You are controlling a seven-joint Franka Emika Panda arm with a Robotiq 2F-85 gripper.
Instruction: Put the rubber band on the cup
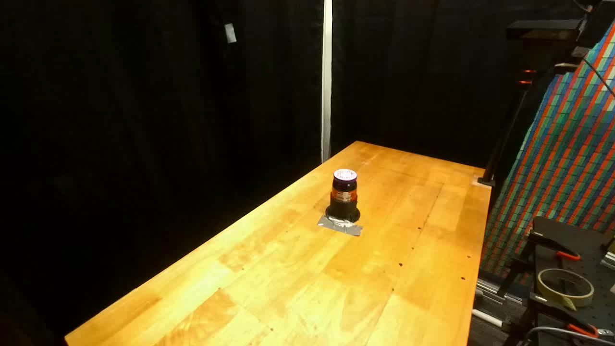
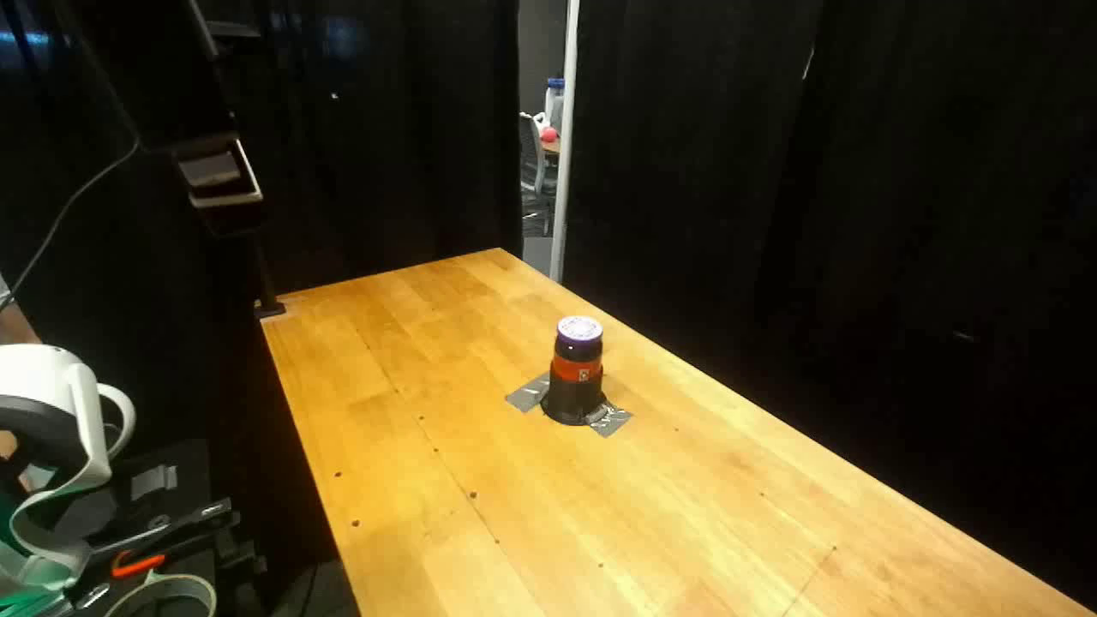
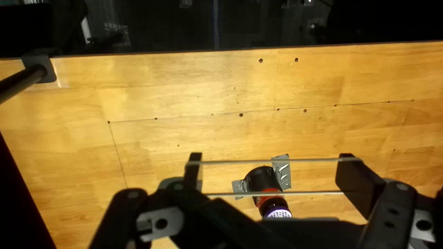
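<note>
On my wrist view I have the jaws spread wide, the two black fingers point(image 3: 360, 186) standing well apart with a rubber band point(image 3: 235, 162) stretched across them; it runs as two pale, taut, nearly parallel strands, and it is all I have hold of. The cup point(image 1: 344, 194) shows below, between the fingers as I look down, and the lower strand crosses my line of sight to its orange-red label. So the band is on the fingers and not yet on the cup. In both exterior views the cup stands upright on the wooden counter point(image 2: 411, 343), nearer one long edge; it looks to me like a dark lidded jar with a pale, purple-rimmed top. Its black flared base point(image 2: 572, 403) rests on the wood, and strips of grey duct tape point(image 2: 527, 394) run from its rim onto the counter. A black post point(image 3: 24, 81) stands at a corner. Beside the counter, in an exterior view, I can make out a roll of tape point(image 1: 580, 301) near a striped cloth point(image 1: 567, 144), and black curtains point(image 1: 168, 120) hang behind.
</note>
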